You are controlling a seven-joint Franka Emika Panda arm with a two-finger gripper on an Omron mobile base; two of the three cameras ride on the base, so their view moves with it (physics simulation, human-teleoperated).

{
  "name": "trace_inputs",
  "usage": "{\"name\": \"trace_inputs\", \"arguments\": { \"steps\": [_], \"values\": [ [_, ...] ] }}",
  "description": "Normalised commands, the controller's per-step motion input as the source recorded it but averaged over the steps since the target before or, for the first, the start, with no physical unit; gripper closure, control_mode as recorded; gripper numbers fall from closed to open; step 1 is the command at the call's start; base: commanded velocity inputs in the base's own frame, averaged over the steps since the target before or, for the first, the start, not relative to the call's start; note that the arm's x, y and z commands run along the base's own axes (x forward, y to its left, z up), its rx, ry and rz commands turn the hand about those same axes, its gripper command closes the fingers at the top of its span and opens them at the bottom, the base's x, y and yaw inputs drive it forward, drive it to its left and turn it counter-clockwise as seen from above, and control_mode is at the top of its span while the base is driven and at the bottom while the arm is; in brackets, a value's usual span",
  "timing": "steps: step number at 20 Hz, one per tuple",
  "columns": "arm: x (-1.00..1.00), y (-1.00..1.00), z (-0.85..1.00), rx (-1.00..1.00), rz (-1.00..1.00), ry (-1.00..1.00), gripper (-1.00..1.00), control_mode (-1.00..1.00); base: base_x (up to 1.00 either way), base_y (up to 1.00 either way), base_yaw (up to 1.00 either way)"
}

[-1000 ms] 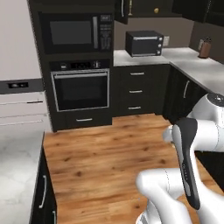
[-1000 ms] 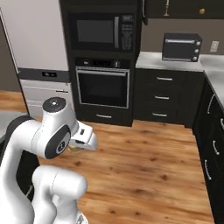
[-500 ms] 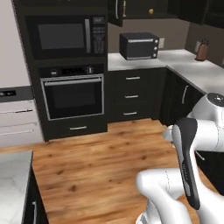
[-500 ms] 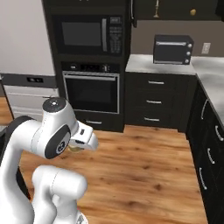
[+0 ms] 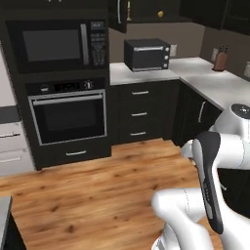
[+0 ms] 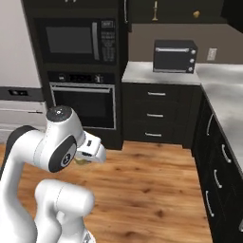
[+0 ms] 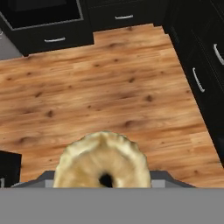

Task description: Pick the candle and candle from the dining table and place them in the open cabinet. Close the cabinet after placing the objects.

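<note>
— Carrying what?

— Carrying the stub (image 7: 103, 159), pinched in the gripper (image 6: 88, 154) over the wood floor (image 7: 109, 87), well apart from the cabinet (image 5: 113, 14).

— Jaws?

— Closed wide on the wax, judging by the stub riding right at the hand, off the floor. Cannot see the fingertips themselves behind the wax.

— And the taper (image 6: 155, 9)?

— Standing upright on the shelf inside the open cabinet, near a small round yellow thing (image 6: 196, 14). Looks placed, then.

— Handling of the stub?

— Probably light, so no strain in the lift. Stiff enough, yet soft-skinned: likely to dent or smear under a hard squeeze, and likely slick too. Wavy around the top rim, with a dark hollow at the wick.

— Best hold?

— Across the plain sides, below the frilled rim, square to the axis, to keep from rolling between the pads. Moderate pressure, no more.

— Risks?

— Slipping or tipping during the reach up over the counter (image 5: 124, 73) and the toaster oven (image 5: 146, 54). Needs setting flat on its base, clear of the taper, before letting go. Short and wide, so unlikely to topple once down.

— After that?

— Closing the cabinet.
</note>
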Motion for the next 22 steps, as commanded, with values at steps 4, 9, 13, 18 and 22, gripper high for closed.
{"name": "trace_inputs", "arguments": {
  "steps": [4,9,13,18,22],
  "values": [
    [0.0,0.0,0.0,0.0,0.0,0.0,1.0,1.0,0.58,-0.38,-0.09],
    [0.0,0.0,0.0,0.0,0.0,0.0,1.0,1.0,0.59,-0.35,-0.09],
    [0.0,0.0,0.0,0.0,0.0,0.0,1.0,1.0,0.61,-0.29,-0.09],
    [0.0,0.0,0.0,0.0,0.0,0.0,1.0,1.0,0.64,-0.27,-0.07],
    [0.0,0.0,0.0,0.0,0.0,0.0,1.0,1.0,0.66,-0.29,-0.07]
  ]
}}
